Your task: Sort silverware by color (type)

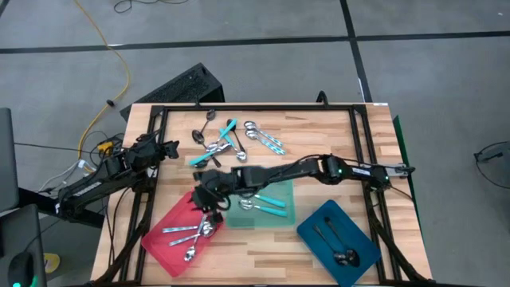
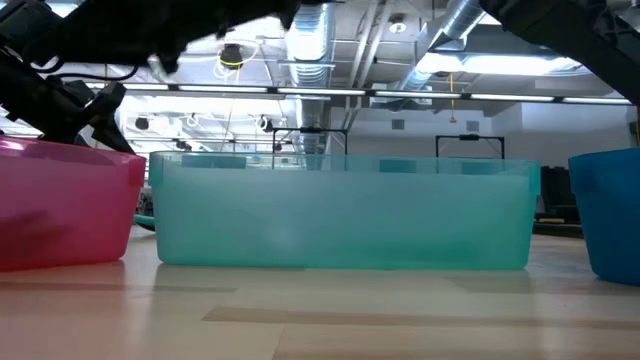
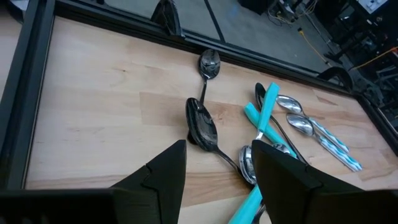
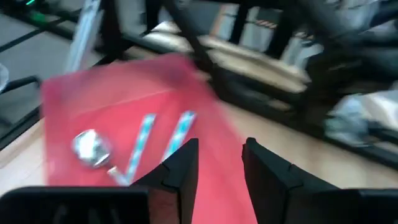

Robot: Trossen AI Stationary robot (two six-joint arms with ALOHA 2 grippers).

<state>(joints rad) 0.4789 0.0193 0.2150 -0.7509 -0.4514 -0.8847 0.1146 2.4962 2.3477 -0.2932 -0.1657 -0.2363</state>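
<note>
Nearest on the tabletop [image 1: 335, 135] sit three trays in a row. The red tray [image 1: 163, 243] at near left holds several spoons with pale patterned handles [image 1: 187, 233]. The teal tray [image 1: 283, 215] in the middle holds turquoise-handled spoons [image 1: 267, 204]. The blue tray [image 1: 362, 247] at near right holds dark spoons [image 1: 335, 243]. So each tray takes one kind, and the trays are lined up near so both arms can reach.

The right gripper [image 1: 205, 196] reaches across from the right and hangs over the far end of the red tray. In its wrist view the jaws stand a little apart with nothing visible between them, red tray and two patterned handles right below. My guess is a drop-off spot, jaws let go so a spoon lands in the tray; the picture is blurred, so I cannot be sure.

Farther back is the unsorted pile [image 1: 227, 139], mid-far tabletop: dark spoons [image 3: 202, 124], two turquoise-handled spoons [image 3: 264, 109] and two patterned-handle spoons [image 3: 311, 127], crossing and touching each other. Still many to sort.

The left gripper [image 1: 163, 149] waits at the far left edge, facing the pile, jaws spread and empty. It is likely parked clear so the right arm can work.
</note>
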